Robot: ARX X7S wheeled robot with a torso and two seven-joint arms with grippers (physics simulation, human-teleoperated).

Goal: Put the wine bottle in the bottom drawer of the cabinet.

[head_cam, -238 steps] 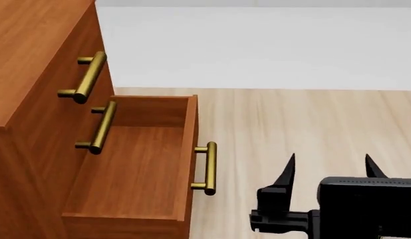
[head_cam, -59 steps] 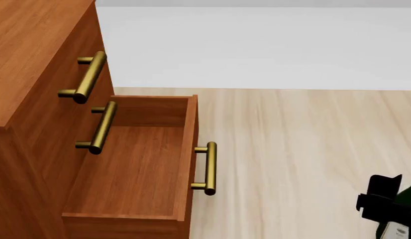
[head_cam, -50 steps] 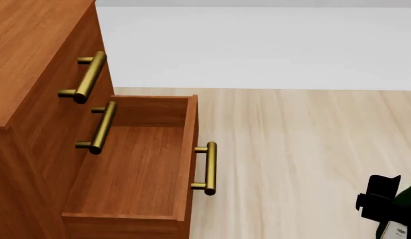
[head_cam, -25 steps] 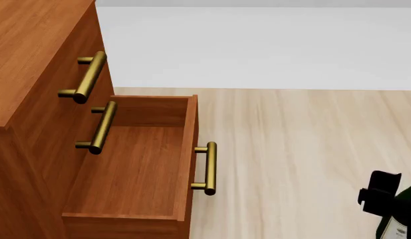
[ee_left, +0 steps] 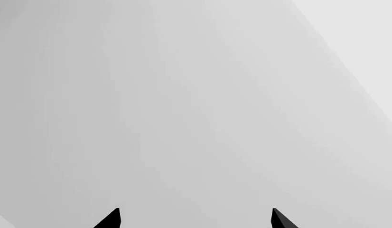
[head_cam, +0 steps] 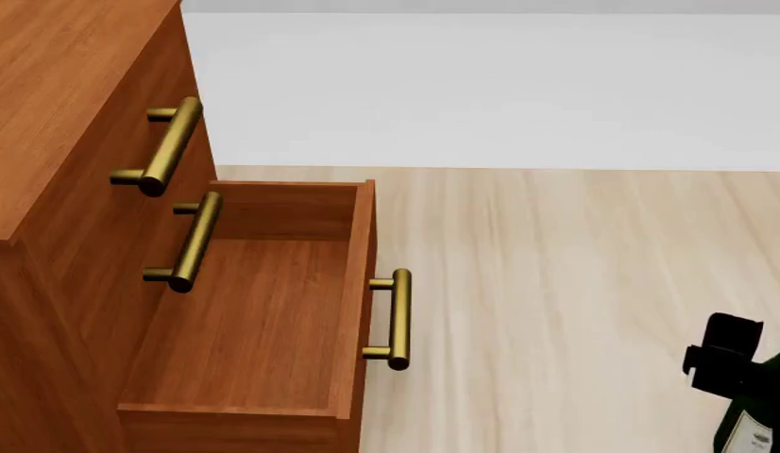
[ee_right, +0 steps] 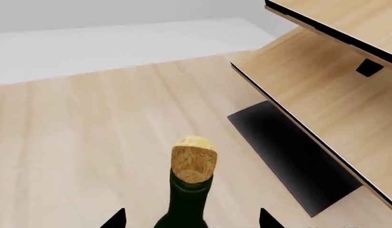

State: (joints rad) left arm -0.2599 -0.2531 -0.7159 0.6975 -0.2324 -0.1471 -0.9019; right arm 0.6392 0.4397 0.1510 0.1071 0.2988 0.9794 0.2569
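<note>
Head view: the cabinet (head_cam: 62, 142) fills the left side, a reddish-brown chest with brass bar handles on its two upper drawers. Its bottom drawer (head_cam: 258, 311) is pulled out over the pale wood floor (head_cam: 554, 264), its bare wooden inside showing and its brass handle (head_cam: 397, 319) on the front facing away from the cabinet. Well apart from the drawer, at the lower right corner of the view, the dark green wine bottle (head_cam: 755, 415) shows only in part, with a bit of white label. A black part of the right claw (head_cam: 724, 363) sits against the bottle on the side facing the drawer.

Left wrist view: only plain grey surface fills the picture. The two black tips of the left claw (ee_left: 194, 219) stand wide apart with nothing between them, so this claw is spread.

Right wrist view: the bottle's dark neck and tan cork (ee_right: 193, 161) rise between the two black tips of the right claw (ee_right: 191, 219), one tip on either side of the neck. The tips stand clear of the neck here, and the contact lower down is out of frame, so whether the claw is pinching the bottle cannot be told. Beyond the cork lies the floor, and beside it a light wood rack (ee_right: 329, 76) with a black base (ee_right: 291, 156).
</note>
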